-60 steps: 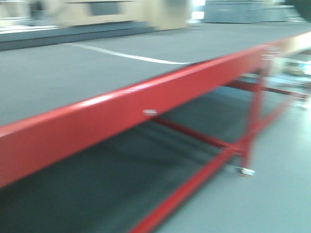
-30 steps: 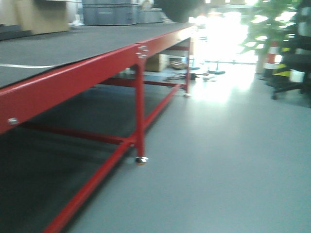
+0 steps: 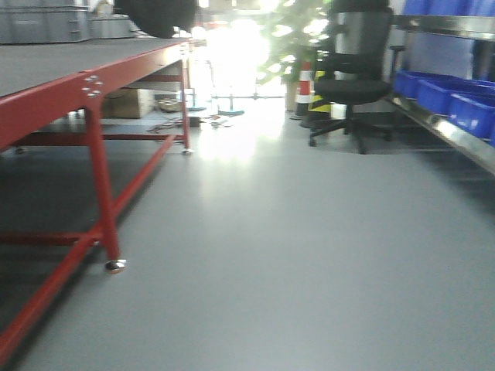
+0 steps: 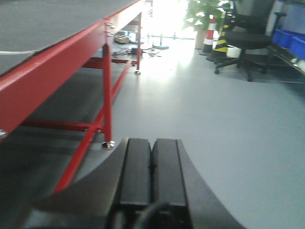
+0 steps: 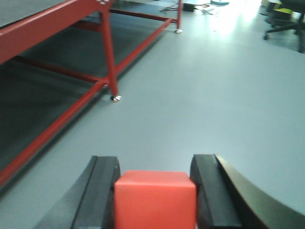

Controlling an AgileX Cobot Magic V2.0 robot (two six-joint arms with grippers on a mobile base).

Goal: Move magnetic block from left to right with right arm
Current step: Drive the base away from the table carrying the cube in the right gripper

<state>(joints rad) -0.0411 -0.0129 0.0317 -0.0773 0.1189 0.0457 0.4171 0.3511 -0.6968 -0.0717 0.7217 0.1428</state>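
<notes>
The magnetic block (image 5: 155, 198), a plain red cube, sits between the two black fingers of my right gripper (image 5: 156, 167), which is shut on it above the grey floor. The block fills the gap from one finger to the other, and its lower part is cut off by the frame edge. My left gripper (image 4: 151, 141) is shut with its pads pressed together and nothing between them. It also hangs over the floor beside the table. Neither gripper nor the block shows in the front view.
The red-framed table (image 3: 85, 81) with a dark top stands to the left, its leg (image 5: 108, 52) and foot close by. A black office chair (image 3: 352, 77), a striped cone (image 3: 304, 85), a plant (image 3: 298, 31) and blue bins (image 3: 441, 93) on a shelf stand ahead and right.
The front view has swung to the right: the table has slid from the middle to the left edge, and the chair, cone and blue bins have come into view.
</notes>
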